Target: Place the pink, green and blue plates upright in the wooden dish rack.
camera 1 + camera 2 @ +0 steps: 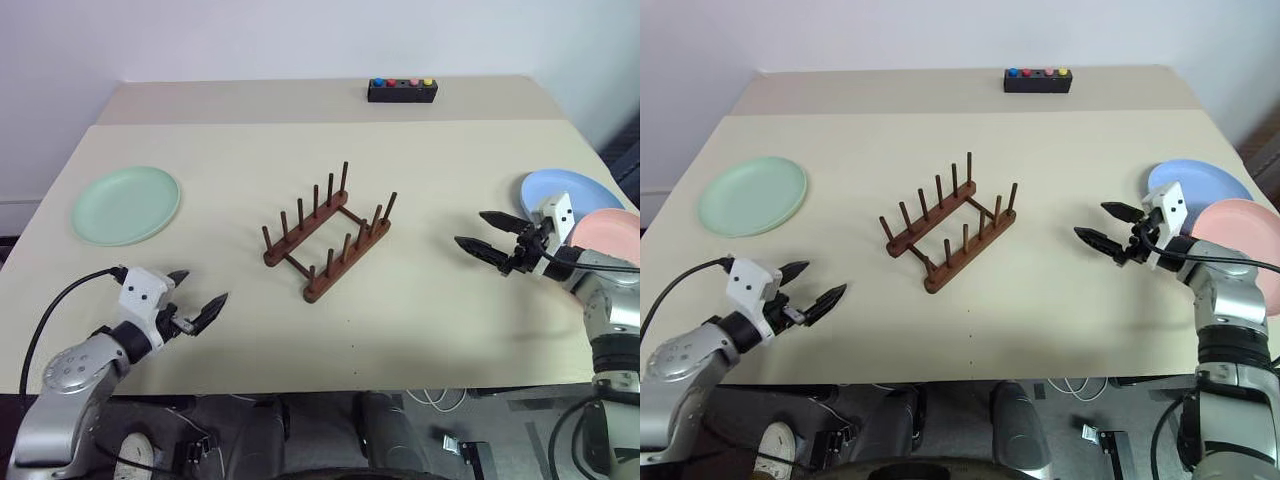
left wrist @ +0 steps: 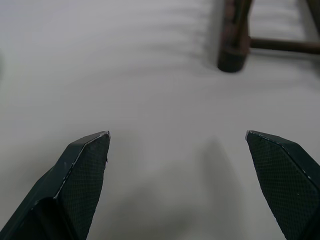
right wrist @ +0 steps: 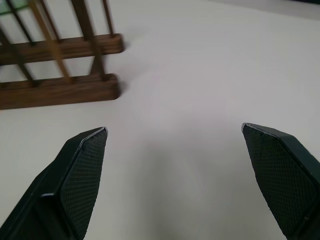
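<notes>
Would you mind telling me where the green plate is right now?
In the head views the green plate lies flat on the table's left side, left of the wooden dish rack, beyond the left gripper.

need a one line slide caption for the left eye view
Both grippers, left and right, open beside the empty wooden dish rack; green plate, blue plate, pink plate flat.

The pink plate runs off the head view's right edge, its near rim behind the right arm. The blue plate lies partly under the pink one and behind the right gripper. In the left wrist view, the wooden dish rack is blurred and cropped.
</notes>
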Available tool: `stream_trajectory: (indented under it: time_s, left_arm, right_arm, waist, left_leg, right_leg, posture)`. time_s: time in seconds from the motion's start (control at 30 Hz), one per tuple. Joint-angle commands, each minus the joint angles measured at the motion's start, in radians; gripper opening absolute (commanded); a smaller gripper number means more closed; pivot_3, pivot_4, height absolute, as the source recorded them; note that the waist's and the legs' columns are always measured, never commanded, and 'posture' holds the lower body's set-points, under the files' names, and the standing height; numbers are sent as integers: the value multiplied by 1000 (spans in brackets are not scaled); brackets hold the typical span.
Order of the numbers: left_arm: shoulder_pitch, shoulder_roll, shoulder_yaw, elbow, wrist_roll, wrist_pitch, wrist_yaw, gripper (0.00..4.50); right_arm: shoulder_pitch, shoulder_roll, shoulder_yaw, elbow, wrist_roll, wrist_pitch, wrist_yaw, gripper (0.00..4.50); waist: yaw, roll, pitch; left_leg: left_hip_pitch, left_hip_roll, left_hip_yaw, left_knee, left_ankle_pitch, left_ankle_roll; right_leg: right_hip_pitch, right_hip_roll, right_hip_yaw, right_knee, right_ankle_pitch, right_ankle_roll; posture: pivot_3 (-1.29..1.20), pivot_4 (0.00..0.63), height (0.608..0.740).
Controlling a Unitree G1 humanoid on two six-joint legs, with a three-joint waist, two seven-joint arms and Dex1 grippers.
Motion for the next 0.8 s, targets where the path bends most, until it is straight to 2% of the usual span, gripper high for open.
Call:
stream_trajectory:
  time_s: [0.03,0.27,0.53,0.7,0.8]
  left_arm:
    - [-28,20,16,-33,-28,3,-22,4500]
    - [-47,11,-6,-33,-41,8,-30,4500]
    - [-3,25,-56,-83,-78,45,-92,4500]
    - [-19,54,-147,-94,-43,60,-122,4500]
    - [-102,30,-287,-66,30,36,-126,4500]
  right_arm:
    - [16,-22,-33,-61,27,11,6,4383]
    - [45,-2,-28,-106,25,11,-24,4383]
    - [117,1,-39,-215,45,46,-60,4383]
    - [141,11,-39,-279,61,77,-82,4383]
    - [190,33,-20,-361,76,102,-98,4383]
  waist:
    - [0,0,0]
    - [-2,0,0]
    - [0,0,0]
    - [-1,0,0]
    - [3,0,0]
  left_leg:
    - [0,0,0,0,0,0]
    - [0,0,0,-1,0,0]
    - [0,0,0,-1,0,0]
    - [0,0,0,0,0,0]
    - [0,0,0,-1,0,0]
  right_leg:
    - [0,0,0,0,0,0]
    - [0,0,0,0,0,0]
    - [0,0,0,0,0,0]
    - [0,0,1,0,0,0]
    - [0,0,0,0,0,0]
  posture:
    - [0,150,730]
    - [0,150,730]
    - [0,150,730]
    - [0,150,730]
    - [0,150,730]
